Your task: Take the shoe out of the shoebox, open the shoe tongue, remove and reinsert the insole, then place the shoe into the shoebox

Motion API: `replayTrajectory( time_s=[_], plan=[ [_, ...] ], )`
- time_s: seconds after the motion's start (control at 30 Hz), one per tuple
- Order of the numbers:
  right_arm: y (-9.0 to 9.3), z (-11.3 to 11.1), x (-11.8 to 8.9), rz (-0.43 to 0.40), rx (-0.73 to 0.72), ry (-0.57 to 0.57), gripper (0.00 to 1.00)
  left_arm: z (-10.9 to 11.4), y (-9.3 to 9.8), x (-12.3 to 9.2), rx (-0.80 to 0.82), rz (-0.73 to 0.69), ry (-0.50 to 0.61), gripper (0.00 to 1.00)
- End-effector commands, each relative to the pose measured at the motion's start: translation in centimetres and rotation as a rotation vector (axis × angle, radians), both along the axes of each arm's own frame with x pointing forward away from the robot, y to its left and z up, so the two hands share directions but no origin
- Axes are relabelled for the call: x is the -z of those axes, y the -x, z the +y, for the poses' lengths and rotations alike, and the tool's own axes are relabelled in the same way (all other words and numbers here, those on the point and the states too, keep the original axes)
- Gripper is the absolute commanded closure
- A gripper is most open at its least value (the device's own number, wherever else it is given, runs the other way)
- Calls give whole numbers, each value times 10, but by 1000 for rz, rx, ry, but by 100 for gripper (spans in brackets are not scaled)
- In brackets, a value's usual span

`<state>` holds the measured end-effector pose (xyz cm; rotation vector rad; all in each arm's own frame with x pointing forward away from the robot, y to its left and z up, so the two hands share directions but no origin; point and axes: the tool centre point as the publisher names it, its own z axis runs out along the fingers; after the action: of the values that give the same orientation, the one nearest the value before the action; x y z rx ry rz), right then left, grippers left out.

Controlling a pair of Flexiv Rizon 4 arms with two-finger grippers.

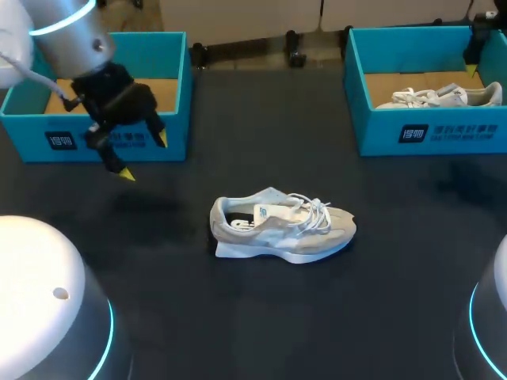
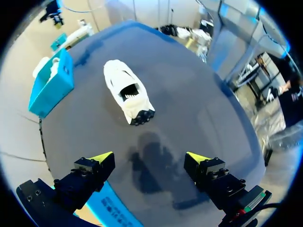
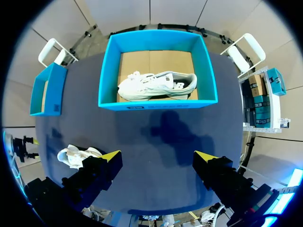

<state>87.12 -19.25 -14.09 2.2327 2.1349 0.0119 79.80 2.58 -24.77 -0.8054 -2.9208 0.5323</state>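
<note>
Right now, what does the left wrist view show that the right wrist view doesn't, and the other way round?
Only the left wrist view: the loose shoe unobstructed ahead of the left gripper, heel end nearest. Only the right wrist view: the second shoe seen full length inside its shoebox, and the cardboard floor of the other shoebox. Both: the loose shoe on the dark table and the shoebox holding the second shoe.

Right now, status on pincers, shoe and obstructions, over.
Left pincer open, beside left shoebox. Right pincer open, empty. Mid-table, shoe upright on its sole, untouched. Second shoe in right shoebox; nothing blocks the first.
</note>
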Motion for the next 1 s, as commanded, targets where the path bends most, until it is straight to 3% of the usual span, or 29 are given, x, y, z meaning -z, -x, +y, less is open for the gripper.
replayTrajectory(
  time_s=[0.03, 0.4, 0.7, 1.0],
  plan=[
    [0, 0, 0, 1, 0, 0, 0, 18, 3, 10, -39, 39, 124, 0],
    [0, 0, 0, 1, 0, 0, 0, 33, 8, 34, -163, 111, 278, 0],
    [0, 0, 0, 1, 0, 0, 0, 45, 14, 53, -258, 140, 340, 0],
    [0, 0, 0, 1, 0, 0, 0, 58, 17, 85, -358, 190, 426, 0]
  ],
)
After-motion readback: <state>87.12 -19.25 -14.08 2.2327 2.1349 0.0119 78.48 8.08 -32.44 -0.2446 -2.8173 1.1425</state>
